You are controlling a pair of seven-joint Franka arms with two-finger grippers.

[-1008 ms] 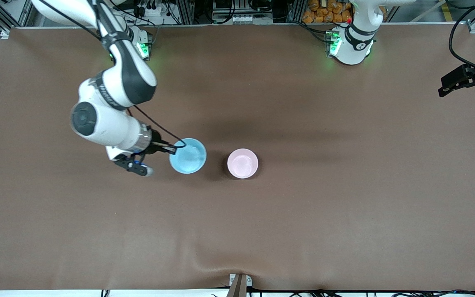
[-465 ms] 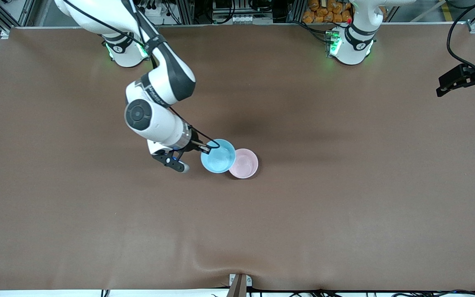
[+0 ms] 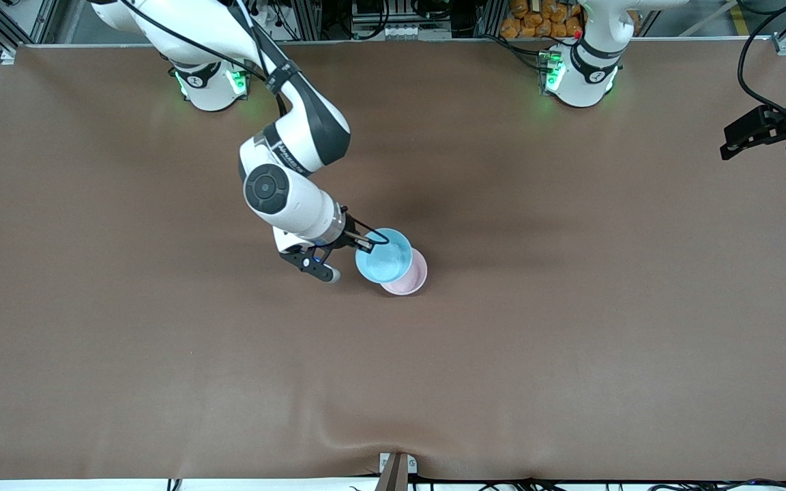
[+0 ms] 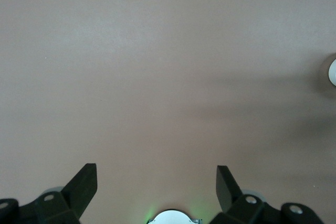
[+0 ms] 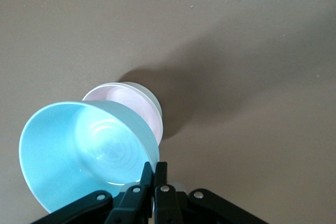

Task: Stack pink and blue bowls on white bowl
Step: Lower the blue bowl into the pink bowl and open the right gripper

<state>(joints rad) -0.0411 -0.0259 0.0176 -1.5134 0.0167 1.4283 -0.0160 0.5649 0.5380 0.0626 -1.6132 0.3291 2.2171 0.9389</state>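
Note:
My right gripper is shut on the rim of the light blue bowl and holds it tilted in the air, partly over the pale pink bowl at mid-table. In the right wrist view the closed fingers pinch the blue bowl, with the pink bowl just under it. A whitish wall shows round the pink bowl; I cannot tell whether it is the white bowl. My left gripper waits open and empty over the table edge at the left arm's end; it also shows in the left wrist view.
The brown table cover has a ripple at the edge nearest the front camera. A camera mount stands at that edge. A small pale round thing shows at the edge of the left wrist view.
My right arm has carried the blue bowl toward the left arm's end, from apart from the pink bowl to overlapping it. The left arm has barely moved.

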